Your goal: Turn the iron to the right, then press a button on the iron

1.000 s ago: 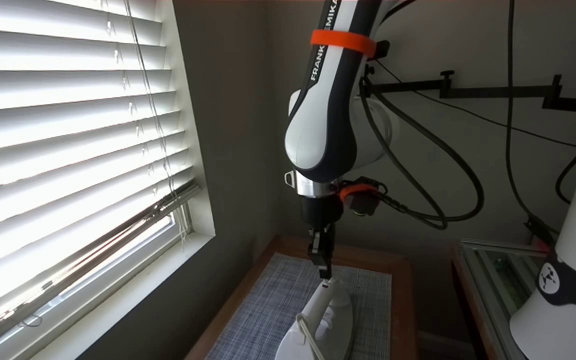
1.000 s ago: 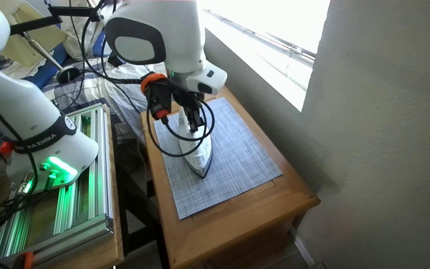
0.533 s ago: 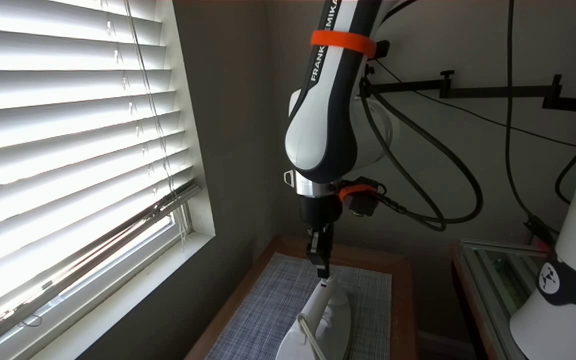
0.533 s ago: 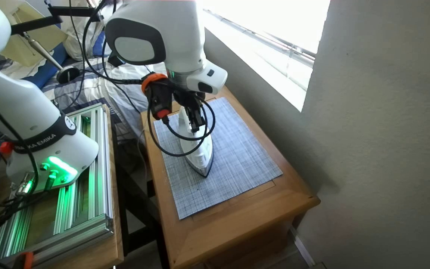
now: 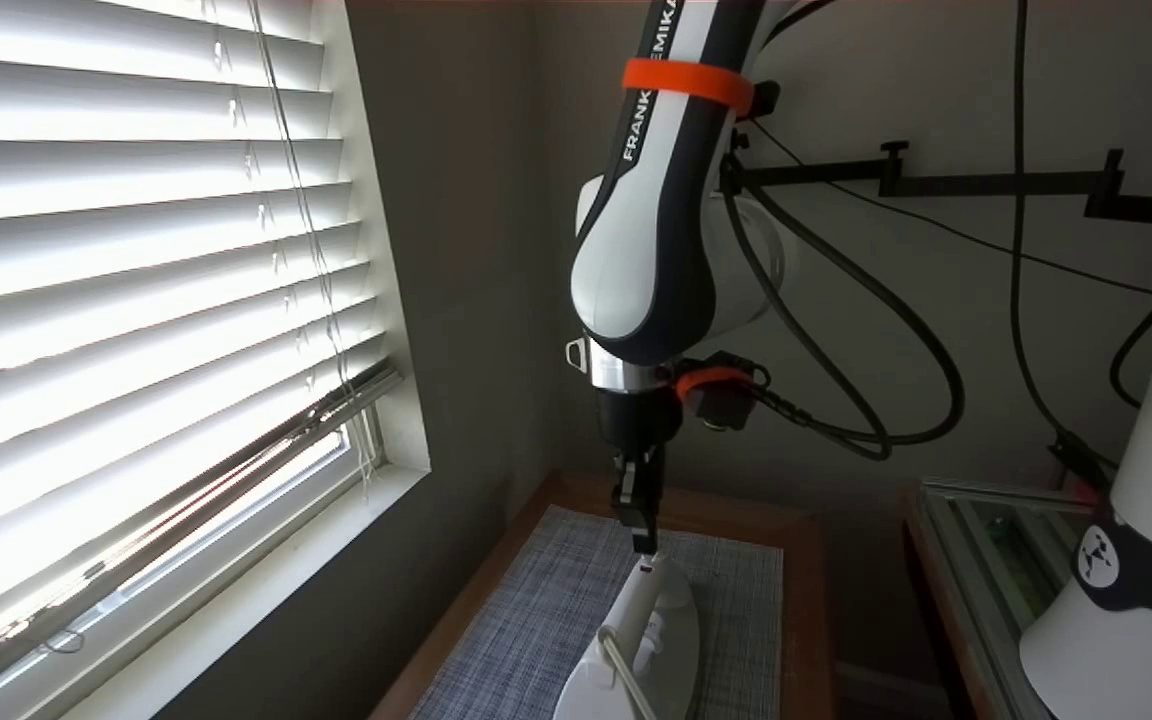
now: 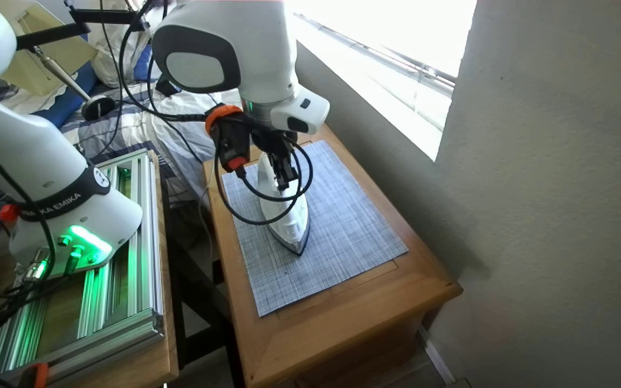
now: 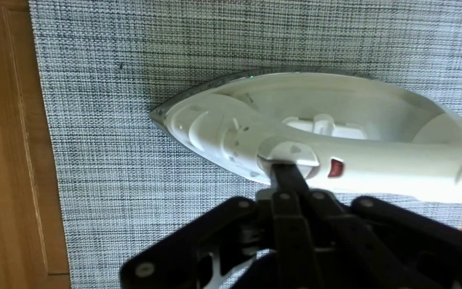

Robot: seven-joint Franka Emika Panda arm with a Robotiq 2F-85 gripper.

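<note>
The white iron (image 5: 669, 650) lies flat on a grey woven mat; it also shows in an exterior view (image 6: 292, 223), where its pointed tip faces the near side. In the wrist view the iron (image 7: 335, 104) points left. Its arched handle (image 7: 399, 164) has a red light (image 7: 336, 167) and an oval button area (image 7: 292, 151) with small markings. My gripper (image 7: 288, 165) is shut, with its fingertips together at the oval area's lower part and seeming to touch it. The gripper also shows in both exterior views (image 5: 645, 548) (image 6: 282, 187). The fingertips hide part of the oval area.
The grey mat (image 6: 343, 226) lies on a wooden table (image 6: 310, 345) beside the wall and window. The iron's pale cord (image 5: 626, 672) rises at the handle's back. Black arm cables (image 6: 267, 222) loop around the gripper. The robot's base stands on a metal frame (image 6: 151, 242).
The iron's pointed tip has swung slightly, toward the window side, with my shut gripper moving a little the same way. The gripper stays at the handle.
</note>
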